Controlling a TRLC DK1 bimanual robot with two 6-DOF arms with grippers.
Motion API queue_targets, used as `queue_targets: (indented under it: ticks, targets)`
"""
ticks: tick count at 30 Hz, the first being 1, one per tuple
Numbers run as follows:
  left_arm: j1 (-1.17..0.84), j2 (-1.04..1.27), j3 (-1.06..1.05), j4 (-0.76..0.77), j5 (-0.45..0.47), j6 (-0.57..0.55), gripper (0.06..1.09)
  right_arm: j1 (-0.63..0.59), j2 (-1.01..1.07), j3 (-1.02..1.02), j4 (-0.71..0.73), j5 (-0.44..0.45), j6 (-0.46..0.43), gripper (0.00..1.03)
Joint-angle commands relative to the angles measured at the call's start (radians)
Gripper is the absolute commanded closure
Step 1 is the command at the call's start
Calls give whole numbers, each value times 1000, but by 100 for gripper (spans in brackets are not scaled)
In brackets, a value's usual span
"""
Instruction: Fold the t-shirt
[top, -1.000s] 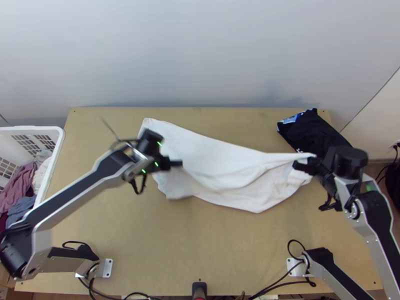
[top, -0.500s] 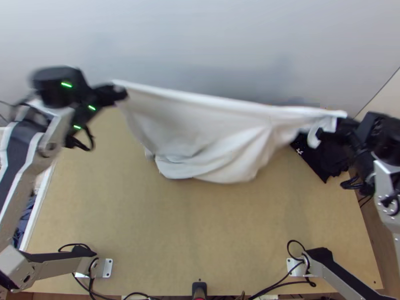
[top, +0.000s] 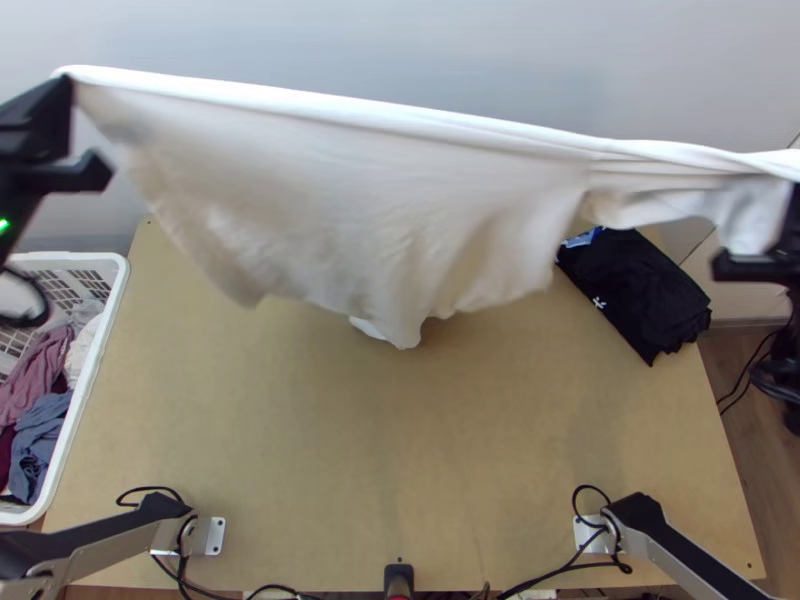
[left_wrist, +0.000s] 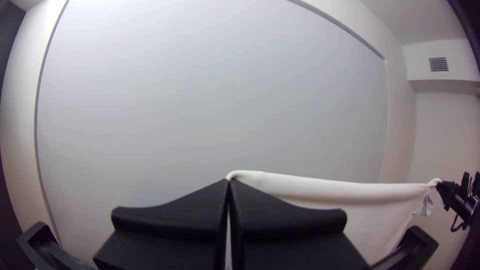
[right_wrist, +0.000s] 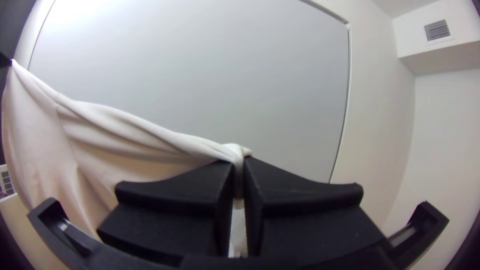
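- The shirt (top: 350, 190) hangs in the air over the far half of the bench (top: 300, 450), its upper edge drawn across from beyond the left edge to beyond the right; whether its lowest tip touches the bench, I cannot tell.
- The left end effector (left_wrist: 229, 182) has its fingers together, clamped on one end of that upper edge.
- The right end effector (right_wrist: 240, 160) is clamped on the other end, with a bunched fold between its fingers and a loose flap hanging beside it.
- The cloth looks light, thin and soft: it drapes freely, creases easily and should weigh little, so a pinch at each end ought to carry it.
- Smooth knit could slip if pulled too hard; gentle tension is enough.
- The bunch on the right probably hides a turned-over layer, so that end may lie crooked once lowered.
- Best holds for folding look to be outer corners or a shoulder and hem, caught near the edge, one layer deep.
- Lay it down hem first towards the near edge, keeping it off the black cloth (top: 640, 290) at the far right corner and the basket (top: 88, 385) by the left edge.
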Motion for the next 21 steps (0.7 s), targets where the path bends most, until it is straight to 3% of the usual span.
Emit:
queue_targets:
  ticks: [1, 7, 11, 16, 21]
  targets:
    - [-25, -109, 54, -17, -2, 144, 105, 17, -108, 22, 72, 17, -202, 100]
    - [-26, -189, 77, -26, 3, 229, 105, 15, -213, 33, 124, 0, -392, 100]
    - [-26, -234, 79, -135, 7, 219, 105, 15, -277, 44, 32, -9, -415, 100]
    - [-25, -270, 48, -360, 41, 61, 105, 3, -321, 44, -175, -20, -297, 100]
    - [-17, -281, -35, -572, 147, -138, 105, -35, -292, 8, -300, -64, -72, 100]
